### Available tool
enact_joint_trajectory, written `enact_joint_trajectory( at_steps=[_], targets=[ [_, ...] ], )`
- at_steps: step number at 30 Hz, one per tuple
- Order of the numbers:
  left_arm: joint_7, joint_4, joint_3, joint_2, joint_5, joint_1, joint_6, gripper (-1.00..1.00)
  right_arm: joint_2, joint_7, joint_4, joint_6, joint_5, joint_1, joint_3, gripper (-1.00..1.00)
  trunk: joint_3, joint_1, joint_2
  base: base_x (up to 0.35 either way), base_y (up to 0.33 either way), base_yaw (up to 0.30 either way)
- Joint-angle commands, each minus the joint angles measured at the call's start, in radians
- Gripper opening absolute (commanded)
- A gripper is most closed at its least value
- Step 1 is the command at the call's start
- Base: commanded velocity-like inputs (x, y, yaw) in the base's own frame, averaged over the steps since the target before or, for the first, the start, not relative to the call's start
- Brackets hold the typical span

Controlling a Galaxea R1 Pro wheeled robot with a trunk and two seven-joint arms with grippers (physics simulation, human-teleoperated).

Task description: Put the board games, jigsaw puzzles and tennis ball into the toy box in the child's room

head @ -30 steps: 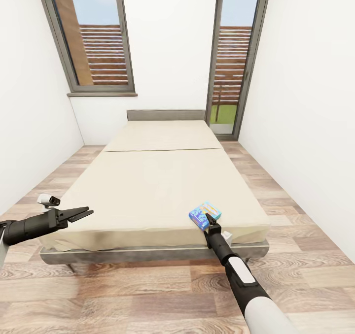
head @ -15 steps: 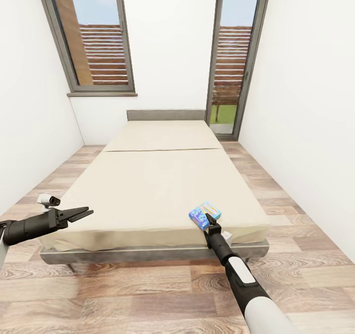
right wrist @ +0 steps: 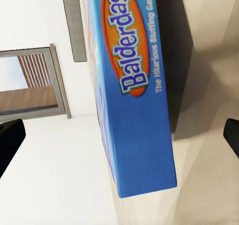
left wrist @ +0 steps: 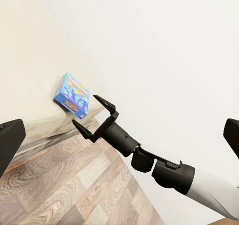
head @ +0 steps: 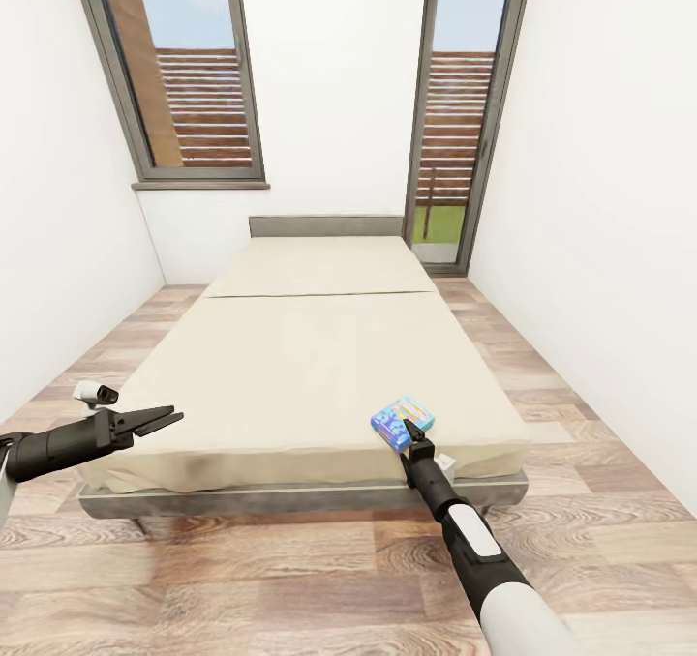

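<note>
A narrow white-walled room with a wood-plank floor, seen from the robot's head. A low bed [head: 290,346] with a bare beige mattress fills the middle, its headboard against the far wall between two dark-framed windows.

At the left, the left gripper [head: 160,418] hangs in the air over the near left corner of the bed, its two dark fingers spread wide apart and pointing toward the mattress.

Toward the right, a small blue board game [head: 401,422] lies flat on the mattress near the near right corner of the bed, close to the foot edge. Its side reads "Balderdash" in the right wrist view [right wrist: 134,100].

The right gripper [head: 410,431] reaches up from the floor side to the near edge of the game. In the left wrist view its fingers stand spread apart [left wrist: 94,117], just beside the box and not clamped on it.
</note>
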Motion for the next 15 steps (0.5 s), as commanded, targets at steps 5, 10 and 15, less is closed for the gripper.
enact_joint_trajectory(
  at_steps=[5, 10, 15],
  targets=[
    [-0.004, 0.0, 0.0, 0.0, -0.001, 0.0, 0.011, 1.0, 0.001, 0.002, 0.0, 0.01, -0.008, -0.001, -0.007, 1.0, -0.001, 0.0, 0.0, 0.0, 0.003, 0.0],
    [-0.004, 0.0, 0.0, 0.0, -0.001, 0.0, 0.011, 1.0, 0.001, 0.002, 0.0, 0.01, -0.008, -0.001, -0.006, 1.0, -0.001, 0.0, 0.0, 0.0, 0.047, 0.0],
    [-0.004, 0.0, -0.001, 0.0, -0.002, 0.0, 0.011, 1.0, 0.001, 0.002, 0.0, 0.01, -0.008, -0.001, -0.006, 1.0, -0.001, 0.0, 0.0, 0.0, 0.02, 0.0]
  ],
)
